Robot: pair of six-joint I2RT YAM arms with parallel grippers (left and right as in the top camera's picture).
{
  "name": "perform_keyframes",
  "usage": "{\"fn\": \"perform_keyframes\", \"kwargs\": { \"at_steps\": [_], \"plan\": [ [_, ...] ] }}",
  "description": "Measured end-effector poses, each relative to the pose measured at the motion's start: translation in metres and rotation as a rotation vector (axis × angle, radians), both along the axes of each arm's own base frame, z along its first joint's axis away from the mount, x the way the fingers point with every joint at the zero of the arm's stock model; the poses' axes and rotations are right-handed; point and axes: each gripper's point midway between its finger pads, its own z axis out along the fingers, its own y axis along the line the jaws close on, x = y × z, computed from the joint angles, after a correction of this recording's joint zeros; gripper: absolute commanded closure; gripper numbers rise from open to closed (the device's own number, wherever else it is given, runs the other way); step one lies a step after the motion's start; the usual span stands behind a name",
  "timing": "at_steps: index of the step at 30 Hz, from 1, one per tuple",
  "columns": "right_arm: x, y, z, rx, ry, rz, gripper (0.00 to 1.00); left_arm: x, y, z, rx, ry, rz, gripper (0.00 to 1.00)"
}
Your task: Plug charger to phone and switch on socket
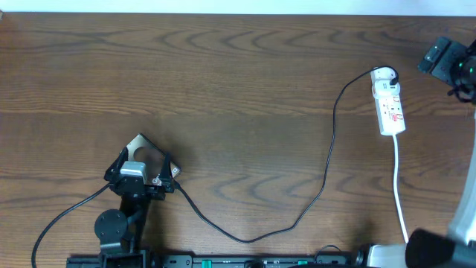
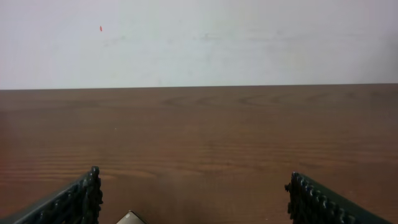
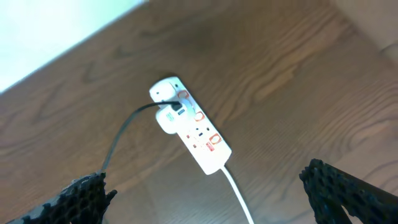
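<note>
The phone (image 1: 140,142) lies at the lower left, partly hidden under my left gripper (image 1: 143,158), which is open with a finger on each side of it. Only a pale corner of the phone (image 2: 130,218) shows between the open fingers (image 2: 193,199) in the left wrist view. The charger cable (image 1: 331,141) runs from the socket (image 1: 389,104) in a long loop to the phone's right edge. Its tip is hidden, so I cannot tell whether it is plugged in. My right gripper (image 1: 439,57) is open above and to the right of the socket (image 3: 193,137), fingers (image 3: 204,176) wide apart and empty.
The socket's white cord (image 1: 400,190) runs down to the front edge at the right, and also shows in the right wrist view (image 3: 239,193). A white adapter (image 3: 165,93) sits in the socket's far end. A pale wall (image 2: 199,37) stands beyond the table's far edge.
</note>
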Motion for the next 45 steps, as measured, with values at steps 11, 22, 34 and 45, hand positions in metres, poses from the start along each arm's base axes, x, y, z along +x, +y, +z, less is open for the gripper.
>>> {"fn": "perform_keyframes", "kwargs": {
  "at_steps": [11, 22, 34, 45],
  "plan": [
    [-0.024, 0.040, 0.079, -0.083, -0.291, 0.080, 0.01, 0.000, 0.000, 0.000, 0.000, 0.000, 0.000, 0.08],
    [-0.043, 0.099, 0.063, -0.104, -0.732, 0.223, 0.01, 0.000, 0.000, 0.000, 0.000, 0.000, -0.001, 0.08],
    [-0.116, 0.106, -0.002, -0.127, -1.120, 0.222, 0.01, 0.000, -0.001, 0.000, 0.000, 0.000, -0.004, 0.08],
    [-0.137, 0.105, -0.075, -0.084, -1.144, 0.204, 0.01, 0.000, -0.001, 0.000, 0.000, 0.001, -0.004, 0.08]
  ]
}}
